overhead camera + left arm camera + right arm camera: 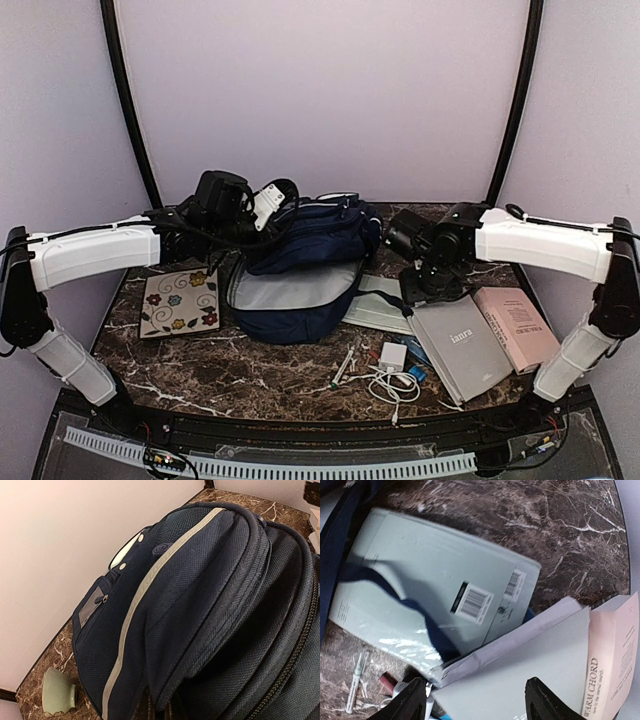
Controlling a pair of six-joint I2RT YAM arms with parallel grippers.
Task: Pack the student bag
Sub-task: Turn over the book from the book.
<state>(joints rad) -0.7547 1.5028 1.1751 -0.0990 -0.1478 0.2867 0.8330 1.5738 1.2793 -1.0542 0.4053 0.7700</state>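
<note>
One student bag (300, 255), pinched by left claw (264, 206); three books (460, 345); right claw (480, 700) wide.

Both the left arm (95, 255) and the right arm (545, 245) wear boxy white shells on their long links, with black housings at the joints and ribbed whitish sleeves on the lower links. Thin black cables (565, 226) run along the shells. A white bracket (268, 205) sits at the left wrist. The right gripper (480, 700) has matte black, round-tipped fingers (545, 702).
</note>
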